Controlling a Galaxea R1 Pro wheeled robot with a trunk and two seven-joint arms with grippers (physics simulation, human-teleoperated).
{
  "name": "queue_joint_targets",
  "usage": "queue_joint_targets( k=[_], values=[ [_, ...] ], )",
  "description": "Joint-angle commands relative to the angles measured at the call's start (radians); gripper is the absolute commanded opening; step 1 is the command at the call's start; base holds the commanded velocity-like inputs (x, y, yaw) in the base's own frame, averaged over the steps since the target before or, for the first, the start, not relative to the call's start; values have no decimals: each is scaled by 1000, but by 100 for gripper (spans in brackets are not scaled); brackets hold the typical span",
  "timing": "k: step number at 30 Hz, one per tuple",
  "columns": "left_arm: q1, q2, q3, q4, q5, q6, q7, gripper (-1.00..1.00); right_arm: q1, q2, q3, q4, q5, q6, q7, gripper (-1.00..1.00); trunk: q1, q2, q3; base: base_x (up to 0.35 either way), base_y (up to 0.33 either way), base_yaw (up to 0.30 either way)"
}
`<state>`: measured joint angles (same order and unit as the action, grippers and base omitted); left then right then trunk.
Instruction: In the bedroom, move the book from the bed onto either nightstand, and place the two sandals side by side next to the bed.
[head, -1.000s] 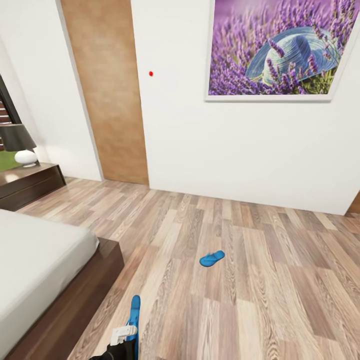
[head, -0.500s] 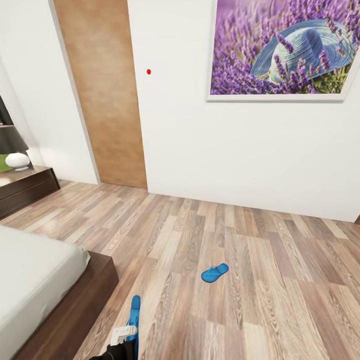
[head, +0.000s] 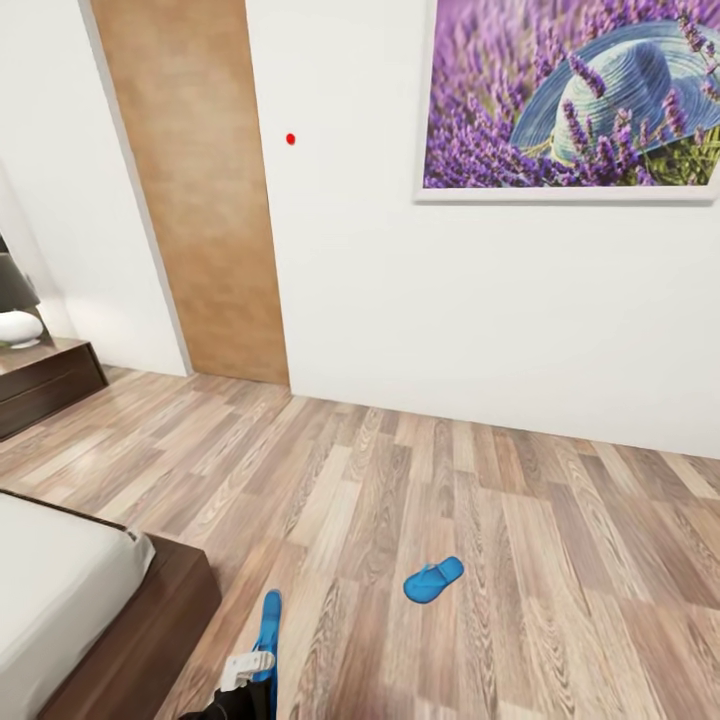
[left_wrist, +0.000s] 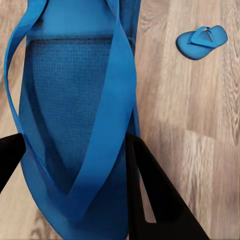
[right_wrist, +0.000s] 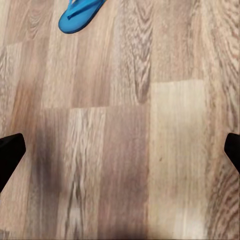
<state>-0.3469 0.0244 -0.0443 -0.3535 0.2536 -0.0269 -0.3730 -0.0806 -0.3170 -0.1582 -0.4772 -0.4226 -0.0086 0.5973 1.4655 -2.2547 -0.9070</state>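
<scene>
- Head view: the left gripper (head: 248, 668) at the bottom edge carries one blue sandal (head: 268, 630), long axis pointing up the frame. The other sandal (head: 433, 580) lies flat on the floor (head: 560, 560), lower centre, to the right of the held one and well apart from the bed (head: 120, 620) (lower left corner).
- Left wrist view: the fingers (left_wrist: 155, 200) flank the held sandal (left_wrist: 75, 115), apparently clamping it; the free sandal (left_wrist: 201, 41) sits upper right.
- Right wrist view: the right gripper (right_wrist: 120, 150) spread wide, empty; the sandal (right_wrist: 80, 15) at the top edge.

I stand in a home bedroom: a low bed (head: 70, 590) near left, a nightstand (head: 45, 385) with a lamp (head: 15, 305), wood-plank floor (head: 560, 560), a lavender picture (head: 575, 95).
</scene>
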Motion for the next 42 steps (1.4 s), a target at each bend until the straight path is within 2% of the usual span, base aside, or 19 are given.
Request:
queue_joint_targets(
  k=[1, 13, 30, 42],
  values=[
    [-1, 1, -5, 1, 6, -4, 0, -100, -1, 0, -1, 2, -5, -1, 5, 100, 0, 0, -1, 299, -119, 0],
    [-1, 1, -5, 1, 6, -4, 0, -100, -1, 0, -1, 2, -5, -1, 6, 100, 0, 0, -1, 252, -158, 44],
    [-1, 0, -5, 1, 6, -4, 0, -100, -1, 0, -1, 2, -5, -1, 4, 100, 0, 0, -1, 12, -10, 273],
    [-1, 0, -5, 1, 6, -5, 0, -100, -1, -1, -1, 2, -5, -1, 4, 100, 0, 0, -1, 125, -130, 26]
  ],
)
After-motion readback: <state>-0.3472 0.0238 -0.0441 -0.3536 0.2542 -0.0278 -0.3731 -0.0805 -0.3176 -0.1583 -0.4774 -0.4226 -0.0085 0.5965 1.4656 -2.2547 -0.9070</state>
